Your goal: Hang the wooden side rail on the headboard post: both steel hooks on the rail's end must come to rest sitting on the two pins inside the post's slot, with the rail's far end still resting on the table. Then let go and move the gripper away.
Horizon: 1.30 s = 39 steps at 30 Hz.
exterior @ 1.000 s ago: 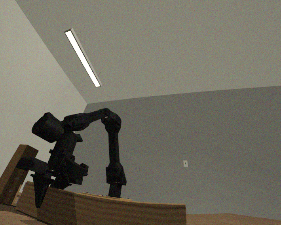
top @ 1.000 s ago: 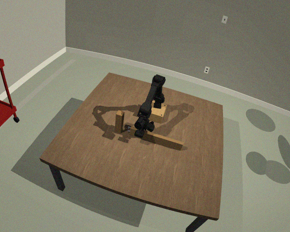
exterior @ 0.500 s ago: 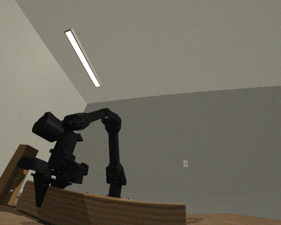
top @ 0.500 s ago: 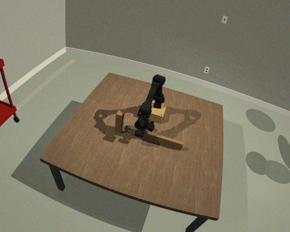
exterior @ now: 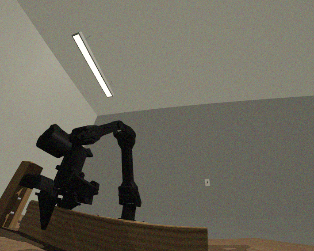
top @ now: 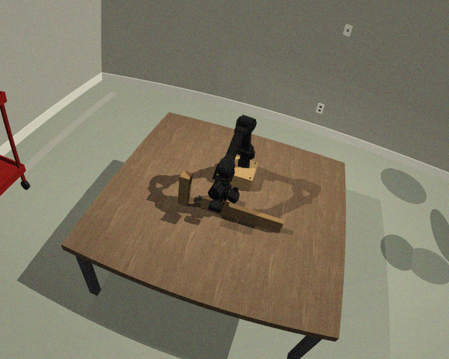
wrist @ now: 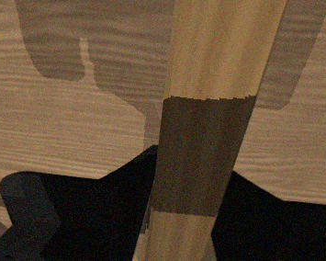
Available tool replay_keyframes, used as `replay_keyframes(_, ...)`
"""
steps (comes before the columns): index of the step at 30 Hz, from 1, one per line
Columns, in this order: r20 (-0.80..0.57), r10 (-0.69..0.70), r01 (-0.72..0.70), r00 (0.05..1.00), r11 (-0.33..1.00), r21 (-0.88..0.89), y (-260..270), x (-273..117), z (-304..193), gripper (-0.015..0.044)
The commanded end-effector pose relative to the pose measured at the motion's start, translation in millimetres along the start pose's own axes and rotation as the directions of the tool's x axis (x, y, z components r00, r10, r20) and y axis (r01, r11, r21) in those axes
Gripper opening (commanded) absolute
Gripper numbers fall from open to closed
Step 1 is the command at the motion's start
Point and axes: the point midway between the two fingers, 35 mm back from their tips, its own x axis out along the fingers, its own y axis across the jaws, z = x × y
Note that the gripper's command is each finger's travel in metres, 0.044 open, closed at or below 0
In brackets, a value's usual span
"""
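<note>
The wooden side rail (top: 257,220) (exterior: 130,234) (wrist: 209,60) lies lengthwise, its far end low at the table to the right in the top view. My gripper (top: 219,203) (exterior: 53,215) (wrist: 177,153) is shut on the rail near its hook end, one finger on each side. The steel hooks (top: 197,199) show as small grey shapes in shadow, a little right of the post. The upright headboard post (top: 184,189) (exterior: 7,198) is at the left. Two light pins, an upper pin (exterior: 18,198) and a lower pin (exterior: 12,212), show in its slot. The hooks are hidden in the exterior view, and their exact height is unclear.
The arm stands on a light wooden base block (top: 245,174) behind the rail. The table (top: 233,270) reaches well in front of the rail. A red cart (top: 0,173) stands on the floor at the far left. Arm shadows darken the post's foot and the hooks.
</note>
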Motion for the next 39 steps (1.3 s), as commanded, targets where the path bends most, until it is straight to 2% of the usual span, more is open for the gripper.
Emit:
replay_keyframes(1, 0.003, -0.020, 0.020, 1.000, 1.000, -0.006, -4.1, -7.2, 0.3, 0.0000)
replay_keyframes(39, 0.003, -0.020, 0.020, 1.000, 1.000, -0.006, -4.0, -13.5, 0.3, 0.0000)
